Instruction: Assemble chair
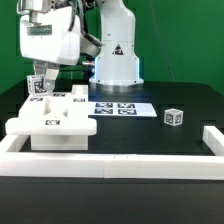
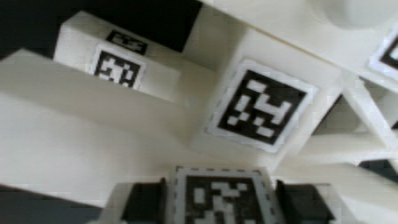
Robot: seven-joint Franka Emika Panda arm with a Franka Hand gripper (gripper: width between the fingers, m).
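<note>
Nearest the exterior view's lens runs a long white border rail [image 1: 110,163]; behind it the matte white tagged chair [image 1: 50,118] stands partly built. The two-finger gripper [image 1: 41,82] clamps one upright part — a tagged cube [image 1: 174,117] lies well apart, unjoined.

We see the chair parts [image 1: 52,112] grouped on the table [image 1: 160,140] at the exterior view's left, just behind the front border rail [image 1: 110,160]. To their right lies the marker board [image 1: 115,108], and further right, well apart, stands a small tagged cube [image 1: 173,117]. The robot base [image 1: 116,55] stands behind the marker board.
</note>
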